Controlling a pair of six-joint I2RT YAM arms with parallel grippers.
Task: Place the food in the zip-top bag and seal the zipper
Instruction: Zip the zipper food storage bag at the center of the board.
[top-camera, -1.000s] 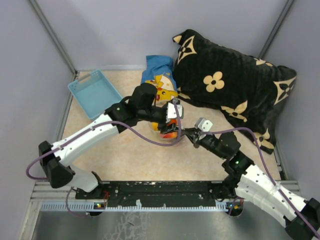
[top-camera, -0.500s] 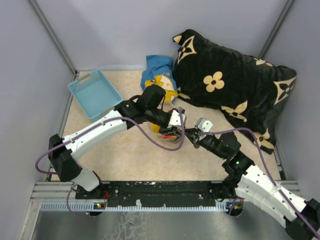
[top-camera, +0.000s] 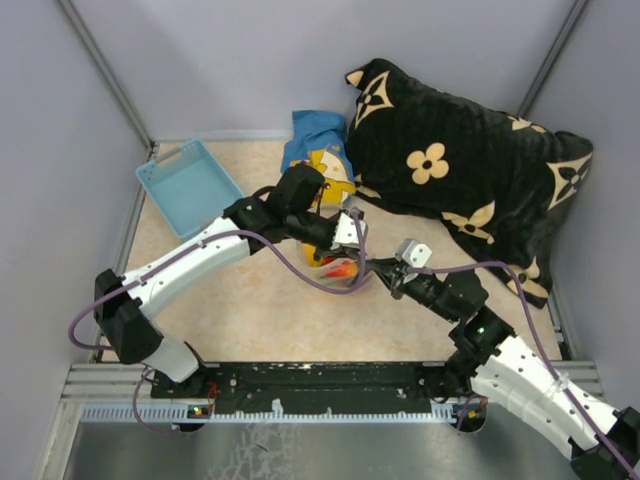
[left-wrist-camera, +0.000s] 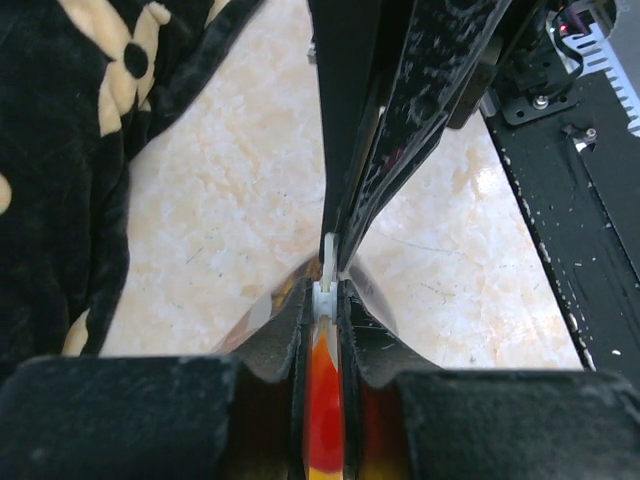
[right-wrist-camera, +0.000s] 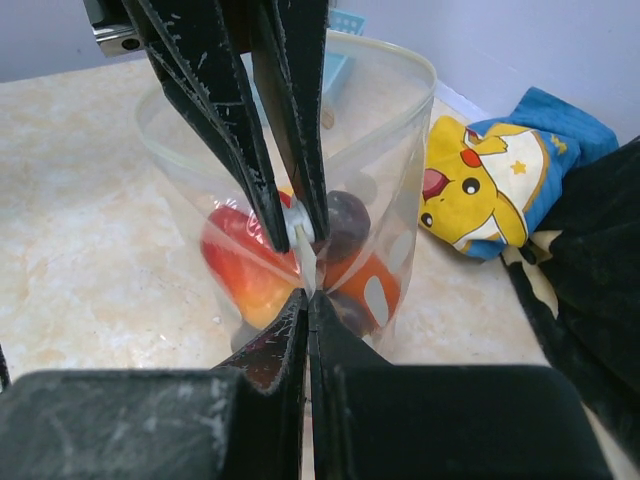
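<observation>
Right wrist: 1 bag (right-wrist-camera: 395, 140), 2 claws (right-wrist-camera: 306, 296) (right-wrist-camera: 299, 232)

Red, orange, purple food (right-wrist-camera: 245, 268); clear bag (right-wrist-camera: 392, 125); light blue basket (top-camera: 190, 187).

Robot lab test cell, plain grey panel walls (top-camera: 250, 60) well beyond the left gripper (top-camera: 347, 260), metal corner posts (top-camera: 105, 68) – black mounting rail (top-camera: 320, 378) on its near side, beige marbled tabletop (top-camera: 250, 310) beneath it

- bag (right-wrist-camera: 400, 150): thin clear plastic, glossy
- toy fruits (right-wrist-camera: 238, 262): smooth, shiny
- pillow (top-camera: 470, 170): black velvety cloth
- basket (top-camera: 190, 190): light blue matt plastic
- table (top-camera: 250, 320): smooth, pale mottled stone look
</observation>
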